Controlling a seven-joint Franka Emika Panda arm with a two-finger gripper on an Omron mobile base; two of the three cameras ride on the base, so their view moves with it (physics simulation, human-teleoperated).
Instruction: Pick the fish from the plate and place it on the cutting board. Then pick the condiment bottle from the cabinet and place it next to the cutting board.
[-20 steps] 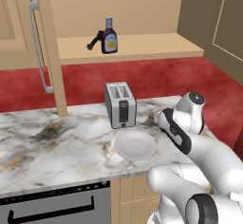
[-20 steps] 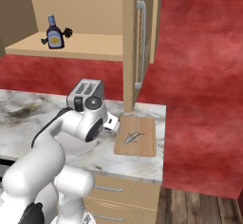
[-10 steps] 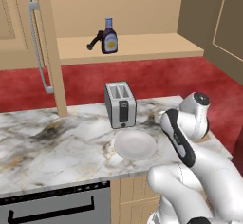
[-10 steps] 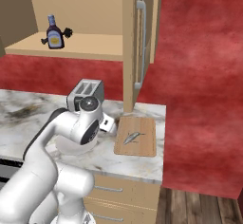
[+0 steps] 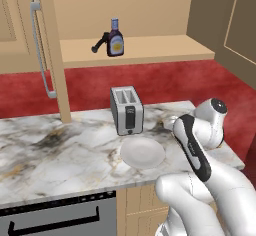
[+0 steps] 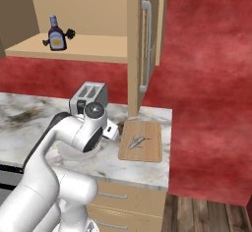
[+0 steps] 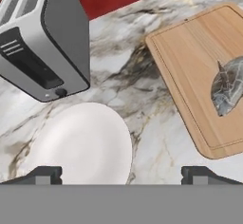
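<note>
Resting on the light-brown wooden cutting board (image 6: 141,141), the slim silvery-grey fish (image 6: 137,142) lies clear of the round white plate (image 5: 142,153).
Two-finger gripper (image 7: 121,173) spread wide, holding nothing, above the marble counter (image 5: 55,150); dark purple-brown blue-capped condiment bottle (image 5: 115,39) upright on the tan cabinet (image 5: 150,47) shelf.

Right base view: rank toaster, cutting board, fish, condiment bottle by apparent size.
1. Light-brown wooden cutting board
2. Silver two-slot toaster, partly hidden by the arm
3. Dark blue-capped condiment bottle, farther away, so unsure
4. Slim silvery-grey fish
</note>
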